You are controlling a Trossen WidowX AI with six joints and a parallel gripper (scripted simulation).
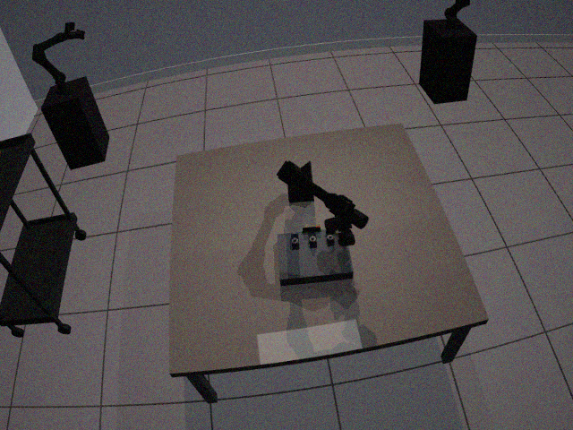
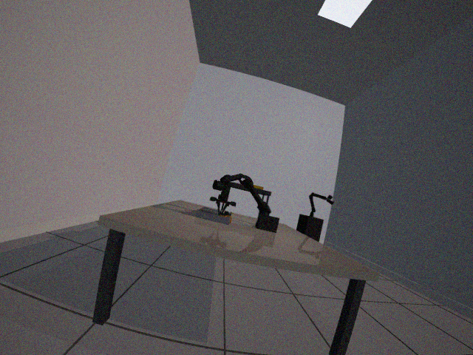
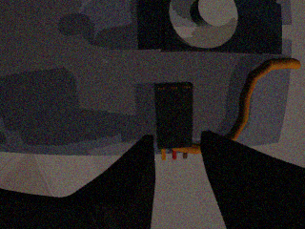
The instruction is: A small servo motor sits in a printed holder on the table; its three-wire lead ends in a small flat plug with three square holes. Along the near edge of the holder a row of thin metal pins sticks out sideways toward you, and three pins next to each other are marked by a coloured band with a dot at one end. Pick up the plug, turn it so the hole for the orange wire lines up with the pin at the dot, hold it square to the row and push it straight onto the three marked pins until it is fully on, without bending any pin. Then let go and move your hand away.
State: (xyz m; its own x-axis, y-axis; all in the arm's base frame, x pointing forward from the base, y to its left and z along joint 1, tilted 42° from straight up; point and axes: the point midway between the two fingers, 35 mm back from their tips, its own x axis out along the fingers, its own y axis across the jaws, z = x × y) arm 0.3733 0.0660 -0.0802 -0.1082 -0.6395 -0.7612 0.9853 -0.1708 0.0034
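Observation:
The holder (image 1: 314,266) (image 3: 214,73) is a grey block on the table. The plug (image 3: 173,112) is a flat black piece on it near the edge, with small reddish marks at its far end and orange, red and brown wire ends at its near end. The orange-looking lead (image 3: 246,102) curves off to the right. My gripper (image 3: 177,141) (image 2: 223,214) is open and empty, its fingertips to either side of the plug's near end in the wrist view; their height above it is unclear. In the top view the arm hides the plug. Pins and coloured band are not discernible.
Servos with pale round horns (image 1: 295,240) (image 1: 312,239) (image 1: 329,237) (image 3: 216,35) stand on the holder; one is just beyond the plug. A dark strip (image 1: 311,228) lies along the holder's arm-side edge. A pale rectangle (image 1: 282,346) is at the table's far side from the arm.

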